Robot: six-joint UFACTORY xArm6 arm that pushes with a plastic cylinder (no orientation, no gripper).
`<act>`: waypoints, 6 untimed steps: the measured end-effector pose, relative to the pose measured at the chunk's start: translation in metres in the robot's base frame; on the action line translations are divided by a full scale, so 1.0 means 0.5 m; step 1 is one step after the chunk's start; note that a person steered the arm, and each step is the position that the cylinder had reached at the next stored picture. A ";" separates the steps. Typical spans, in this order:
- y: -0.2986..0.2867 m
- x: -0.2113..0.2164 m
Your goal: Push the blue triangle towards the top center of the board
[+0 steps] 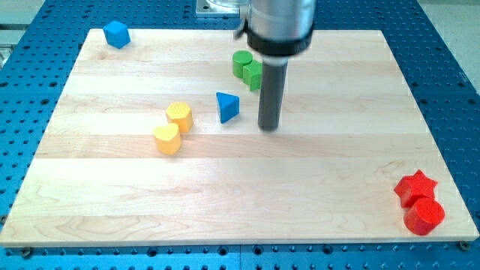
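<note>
While my rod stands near the board's middle, the scene reads so:
Tip: my tip (270, 127) rests on the wooden board (225, 202), just right of the blue triangle (227, 106), a narrow gap between them, not touching.
Fingers: none on this arm, only a straight dark rod, so nothing spreads, presses or pinches.
Blue triangle: left of the tip, slightly far of the board's centre.
Green blocks: a green cylinder (241, 61) and a second green block (252, 74), touching each other, far of the triangle, beside the rod.
Yellow blocks: a yellow block (180, 115) and a yellow heart (167, 138), touching, left of the triangle.
Blue cube: (117, 34) at the far left corner.
Red blocks: a red star (416, 187) and a red cylinder (424, 216), touching, near right corner.
</note>
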State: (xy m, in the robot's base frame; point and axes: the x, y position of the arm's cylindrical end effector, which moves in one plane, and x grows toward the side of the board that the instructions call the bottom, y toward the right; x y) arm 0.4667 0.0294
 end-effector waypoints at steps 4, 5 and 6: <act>-0.226 -0.314; -0.148 -0.311; -0.131 -0.335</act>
